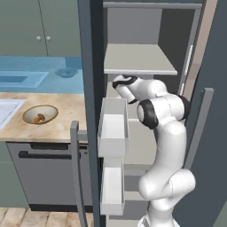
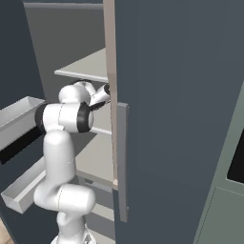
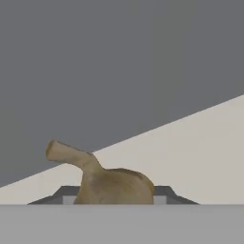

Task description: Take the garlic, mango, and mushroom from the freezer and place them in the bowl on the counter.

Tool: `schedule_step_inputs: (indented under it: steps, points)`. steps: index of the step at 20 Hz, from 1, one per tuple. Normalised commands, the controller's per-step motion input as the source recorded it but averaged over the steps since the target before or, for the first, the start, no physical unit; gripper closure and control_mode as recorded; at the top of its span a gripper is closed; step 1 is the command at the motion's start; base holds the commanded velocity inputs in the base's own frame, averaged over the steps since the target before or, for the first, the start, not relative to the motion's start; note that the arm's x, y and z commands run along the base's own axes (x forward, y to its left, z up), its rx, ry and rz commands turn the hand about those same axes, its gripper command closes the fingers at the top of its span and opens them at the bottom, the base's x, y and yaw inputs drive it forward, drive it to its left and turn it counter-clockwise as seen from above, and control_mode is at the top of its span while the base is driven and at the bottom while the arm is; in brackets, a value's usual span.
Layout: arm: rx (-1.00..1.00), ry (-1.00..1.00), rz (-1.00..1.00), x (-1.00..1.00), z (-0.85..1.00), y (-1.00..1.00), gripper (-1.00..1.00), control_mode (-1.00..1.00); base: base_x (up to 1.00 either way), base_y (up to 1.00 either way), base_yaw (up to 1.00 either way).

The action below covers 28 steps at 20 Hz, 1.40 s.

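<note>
So your garlic (image 3: 112, 183), that tan bulb with the stalk sticking out to one side, sits right up against the hand camera on a pale grey freezer shelf (image 3: 200, 152), between the two dark finger tips (image 3: 164, 191). They look snug on either side of it, but honestly I can't tell whether they're clamped or just close.

Pull back and your arm (image 1: 162, 146) reaches deep into the open freezer (image 1: 142, 57), hand tucked in under the upper shelf, behind the white door bins (image 1: 113, 128).

Off to the left on the marble counter (image 1: 62, 119) there's the tan-rimmed bowl (image 1: 27, 116), near the sink (image 1: 6, 108), with a small brown mushroom (image 1: 39, 118) already in it.
</note>
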Motion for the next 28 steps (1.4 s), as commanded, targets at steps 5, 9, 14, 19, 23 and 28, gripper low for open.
schedule_step_inputs:
  steps: [5,9,14,19,23,28]
  points:
    - [0.0,0.04,0.0,0.05,-0.19,0.12,1.0,-1.0,0.0,0.0,0.0]
    - [0.02,0.0,0.0,-0.07,-0.01,0.0,1.0,-1.0,0.0,0.0,0.0]
    - [0.01,0.0,0.0,-0.22,-0.05,0.0,1.0,-1.0,0.0,0.0,0.0]
    - [0.0,0.0,0.0,-0.3,-0.14,0.04,1.0,-1.0,0.0,0.0,0.0]
    - [0.0,-0.03,0.0,-0.51,-0.12,0.03,1.0,-1.0,0.0,0.0,0.0]
    - [0.0,-0.04,-0.01,-0.51,-0.16,0.0,1.0,-1.0,0.0,0.0,0.0]
